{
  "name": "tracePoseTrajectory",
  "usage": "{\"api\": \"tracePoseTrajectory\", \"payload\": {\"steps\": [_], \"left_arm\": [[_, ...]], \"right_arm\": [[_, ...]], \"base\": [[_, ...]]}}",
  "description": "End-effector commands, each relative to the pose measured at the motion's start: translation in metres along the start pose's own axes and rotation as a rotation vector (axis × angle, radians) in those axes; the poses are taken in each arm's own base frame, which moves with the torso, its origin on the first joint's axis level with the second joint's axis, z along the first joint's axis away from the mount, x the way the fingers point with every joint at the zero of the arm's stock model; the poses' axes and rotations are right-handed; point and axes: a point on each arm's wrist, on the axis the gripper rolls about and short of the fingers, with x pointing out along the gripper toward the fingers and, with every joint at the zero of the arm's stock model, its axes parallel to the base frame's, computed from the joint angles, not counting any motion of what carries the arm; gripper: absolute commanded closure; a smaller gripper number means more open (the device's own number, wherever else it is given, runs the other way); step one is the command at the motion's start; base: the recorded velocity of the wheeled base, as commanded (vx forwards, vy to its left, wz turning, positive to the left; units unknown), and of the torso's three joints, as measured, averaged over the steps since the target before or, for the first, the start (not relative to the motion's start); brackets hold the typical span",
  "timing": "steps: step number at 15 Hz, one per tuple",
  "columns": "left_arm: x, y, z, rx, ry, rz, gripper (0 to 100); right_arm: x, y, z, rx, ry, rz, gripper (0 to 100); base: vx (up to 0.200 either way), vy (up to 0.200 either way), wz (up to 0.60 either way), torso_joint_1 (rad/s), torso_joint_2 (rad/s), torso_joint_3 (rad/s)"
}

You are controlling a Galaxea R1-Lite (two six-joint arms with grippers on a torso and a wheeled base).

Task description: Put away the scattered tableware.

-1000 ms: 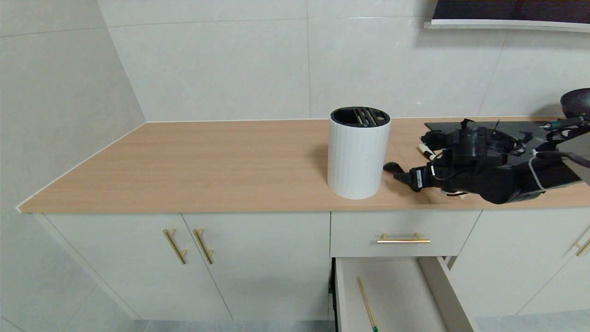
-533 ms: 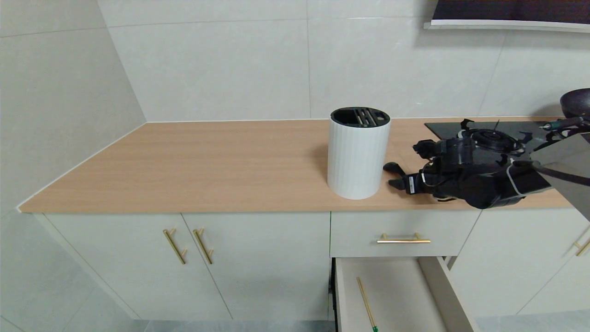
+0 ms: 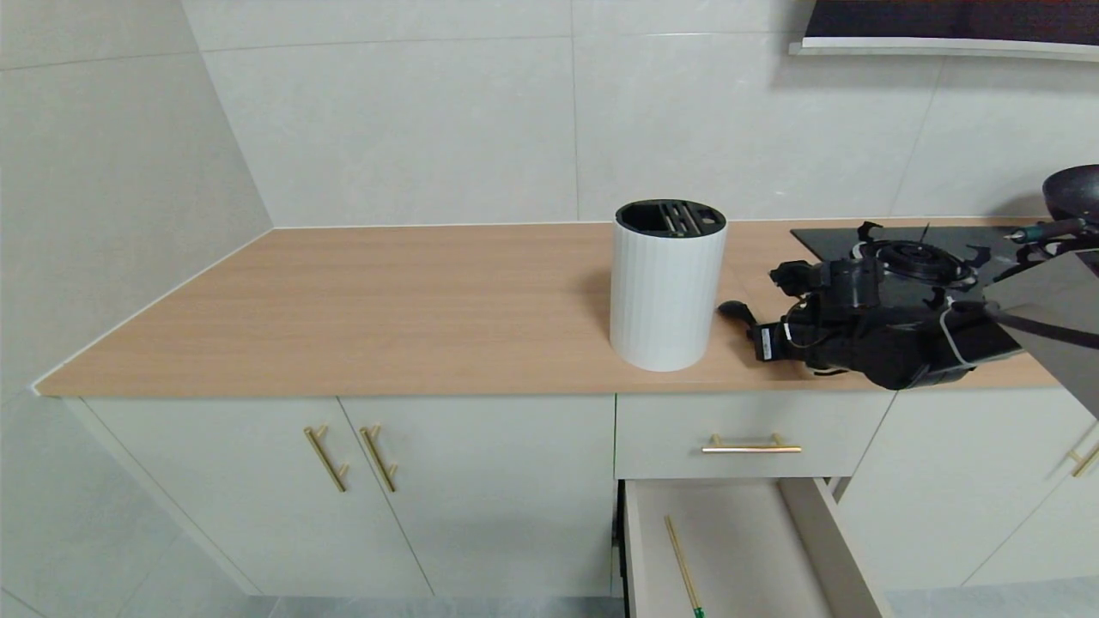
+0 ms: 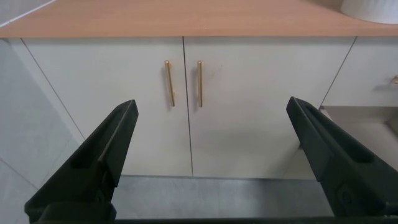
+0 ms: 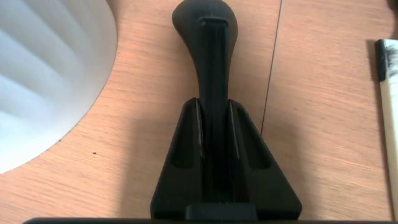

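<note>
Across the middle of the frame, a smooth wooden counter (image 3: 386, 300) under pale tiles (image 3: 412, 129).
Right claw (image 3: 755, 333) pinches a black round-ended utensil (image 5: 205, 31) beside the ribbed white cylinder (image 3: 668, 292); left claw (image 4: 211, 107) spread.

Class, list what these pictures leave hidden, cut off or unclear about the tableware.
Right wrist view: the right gripper, shut on the black utensil, covers one end; kind unclear.
Head view: the white holder has slots too dark to see inside.
Right wrist view: the pale stick is cut by the edge.
Head view: the open drawer is cut by the bottom edge, as is the chopstick inside.
</note>
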Motion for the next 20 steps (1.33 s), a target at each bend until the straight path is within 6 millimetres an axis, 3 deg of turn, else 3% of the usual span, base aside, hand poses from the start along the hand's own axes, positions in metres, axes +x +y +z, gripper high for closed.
{"api": "tracePoseTrajectory", "payload": {"steps": [1, 3, 5, 7, 8, 9, 10, 14, 16, 20], "left_arm": [[0.0, 0.0, 0.0, 0.0, 0.001, 0.001, 0], [0.0, 0.0, 0.0, 0.0, 0.001, 0.001, 0], [0.0, 0.0, 0.0, 0.0, 0.001, 0.001, 0], [0.0, 0.0, 0.0, 0.0, 0.001, 0.001, 0], [0.0, 0.0, 0.0, 0.0, 0.001, 0.001, 0], [0.0, 0.0, 0.0, 0.0, 0.001, 0.001, 0], [0.0, 0.0, 0.0, 0.0, 0.001, 0.001, 0], [0.0, 0.0, 0.0, 0.0, 0.001, 0.001, 0], [0.0, 0.0, 0.0, 0.0, 0.001, 0.001, 0], [0.0, 0.0, 0.0, 0.0, 0.001, 0.001, 0]], "right_arm": [[-0.004, 0.0, 0.004, 0.006, -0.007, -0.01, 100], [-0.019, -0.001, 0.019, 0.054, -0.043, -0.048, 100], [-0.055, 0.0, 0.033, 0.103, -0.072, -0.063, 100], [-0.09, 0.001, 0.029, 0.111, -0.057, -0.068, 100], [-0.11, 0.003, 0.022, 0.119, -0.039, -0.074, 100], [-0.116, 0.003, 0.019, 0.121, -0.031, -0.074, 100], [-0.142, 0.006, 0.001, 0.12, 0.015, -0.073, 100], [-0.202, 0.029, -0.049, 0.085, 0.12, 0.019, 100], [-0.216, 0.044, -0.061, 0.049, 0.143, 0.069, 100], [-0.221, 0.06, -0.083, 0.005, 0.217, 0.13, 100]], "base": [[0.0, 0.0, 0.0, 0.0, 0.0, 0.0], [0.0, 0.0, 0.0, 0.0, 0.0, 0.0], [0.0, 0.0, 0.0, 0.0, 0.0, 0.0], [0.0, 0.0, 0.0, 0.0, 0.0, 0.0], [0.0, 0.0, 0.0, 0.0, 0.0, 0.0], [0.0, 0.0, 0.0, 0.0, 0.0, 0.0], [0.0, 0.0, 0.0, 0.0, 0.0, 0.0], [0.0, 0.0, 0.0, 0.0, 0.0, 0.0], [0.0, 0.0, 0.0, 0.0, 0.0, 0.0], [0.0, 0.0, 0.0, 0.0, 0.0, 0.0]]}}
